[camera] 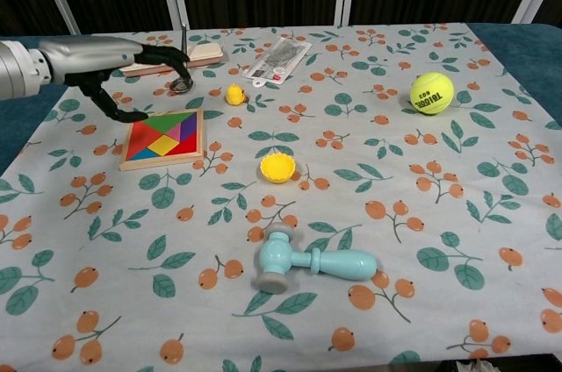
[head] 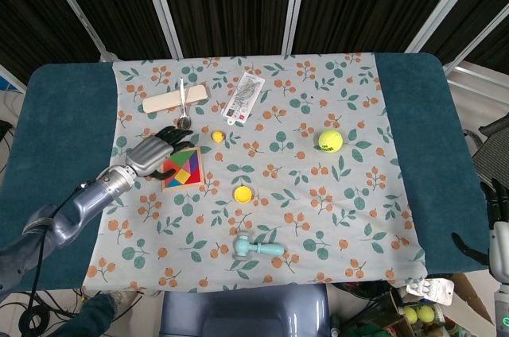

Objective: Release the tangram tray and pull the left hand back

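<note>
Tray (camera: pixel 164 138) looks light, stiff and flat, best gripped by its wooden rim; left hand (camera: pixel 132 69) is spread empty at its 10 o'clock.

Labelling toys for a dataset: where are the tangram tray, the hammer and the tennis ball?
tangram tray (camera: pixel 165 138), chest view, on its coloured pieces.
hammer (camera: pixel 338 262), chest view, on the handle.
tennis ball (head: pixel 330 141), head view, on its centre.

Tangram tray (camera: pixel 164 139): matt pale wood frame, glossy coloured pieces. Tablecloth (camera: pixel 421 214) beneath: matt printed cloth.
</note>
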Action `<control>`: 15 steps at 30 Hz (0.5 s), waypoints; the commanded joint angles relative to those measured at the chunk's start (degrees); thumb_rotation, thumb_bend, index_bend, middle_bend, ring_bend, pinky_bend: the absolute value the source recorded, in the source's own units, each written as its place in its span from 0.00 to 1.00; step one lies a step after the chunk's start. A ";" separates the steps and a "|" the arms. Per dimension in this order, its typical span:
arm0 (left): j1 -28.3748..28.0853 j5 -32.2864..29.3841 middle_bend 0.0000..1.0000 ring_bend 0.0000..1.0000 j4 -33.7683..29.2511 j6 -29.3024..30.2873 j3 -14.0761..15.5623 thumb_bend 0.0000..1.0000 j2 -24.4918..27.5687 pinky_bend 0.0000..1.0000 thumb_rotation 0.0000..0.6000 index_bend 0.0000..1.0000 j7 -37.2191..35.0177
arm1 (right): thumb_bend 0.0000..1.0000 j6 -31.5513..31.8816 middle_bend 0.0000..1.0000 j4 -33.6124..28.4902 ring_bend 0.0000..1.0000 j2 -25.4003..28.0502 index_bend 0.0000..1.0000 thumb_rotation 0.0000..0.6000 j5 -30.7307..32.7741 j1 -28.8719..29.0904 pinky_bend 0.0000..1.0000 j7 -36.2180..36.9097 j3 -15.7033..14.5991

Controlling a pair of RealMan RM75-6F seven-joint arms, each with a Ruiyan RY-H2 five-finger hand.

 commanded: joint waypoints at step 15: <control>25.28 -18.62 0.00 0.00 -54.09 26.39 -3.91 0.19 24.55 0.00 1.00 0.00 45.19 | 0.10 0.24 0.00 1.47 0.04 0.70 0.00 1.00 -5.32 0.83 0.23 1.05 -1.67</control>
